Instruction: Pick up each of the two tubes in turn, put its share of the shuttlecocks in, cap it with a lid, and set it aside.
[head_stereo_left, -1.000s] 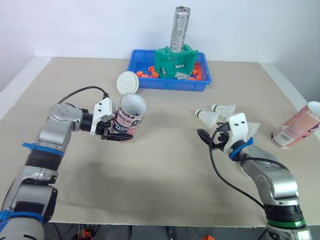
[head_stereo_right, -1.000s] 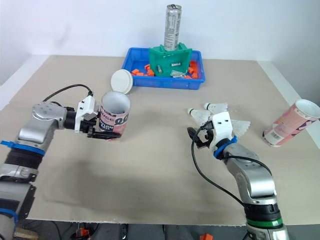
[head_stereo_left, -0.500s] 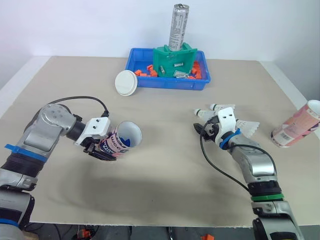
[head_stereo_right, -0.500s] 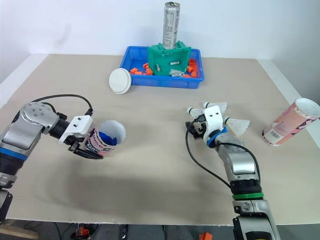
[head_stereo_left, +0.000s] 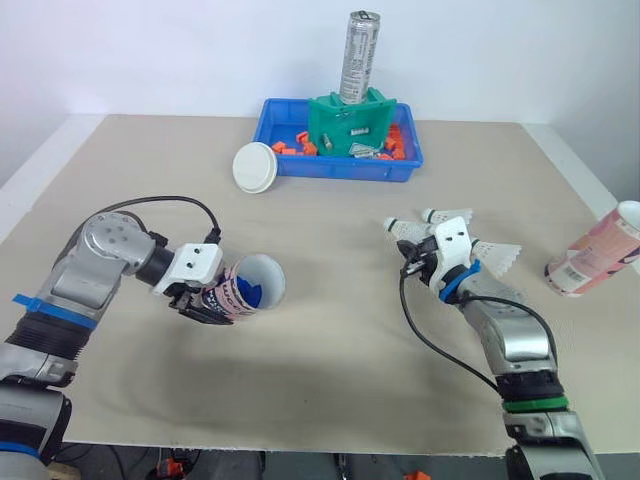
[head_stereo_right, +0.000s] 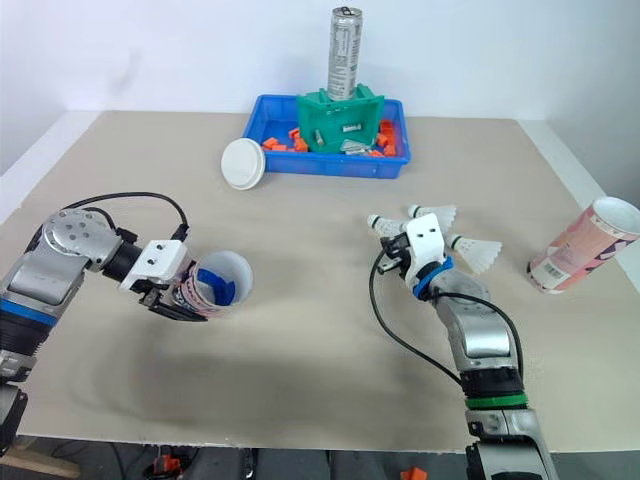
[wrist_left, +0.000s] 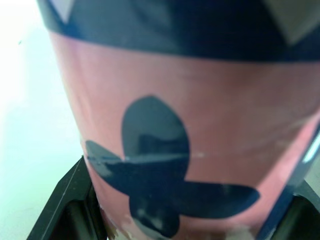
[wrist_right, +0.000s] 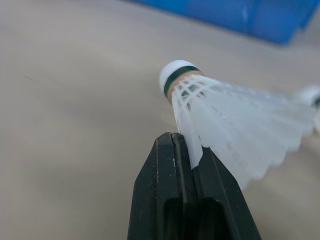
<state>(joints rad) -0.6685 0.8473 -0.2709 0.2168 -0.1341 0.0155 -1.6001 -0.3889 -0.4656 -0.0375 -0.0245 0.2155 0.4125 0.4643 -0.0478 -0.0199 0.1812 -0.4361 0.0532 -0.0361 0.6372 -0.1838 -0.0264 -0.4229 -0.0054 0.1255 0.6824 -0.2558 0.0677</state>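
Note:
My left gripper (head_stereo_left: 213, 298) is shut around a pink tube with dark blue print (head_stereo_left: 247, 286), held low over the table on the left. The tube leans with its open mouth up and to the right, and blue shows inside. My right gripper (wrist_right: 183, 148) is shut, pinching the feather edge of a white shuttlecock (wrist_right: 220, 112) right of centre. That shuttlecock (head_stereo_left: 403, 231) lies beside two more (head_stereo_left: 447, 215) (head_stereo_left: 497, 253). The second pink tube (head_stereo_left: 598, 250) stands upright at the far right edge. A white lid (head_stereo_left: 254, 166) rests near the blue tray.
A blue tray (head_stereo_left: 300, 168) at the back centre holds orange bits, a green holder (head_stereo_left: 350, 122) and a tall silver can (head_stereo_left: 359, 55). Bare tabletop lies between my two arms and along the front edge.
My left arm lowered the tube and tipped its mouth toward the right. The right gripper moved up to the shuttlecocks and went from open to shut on one.

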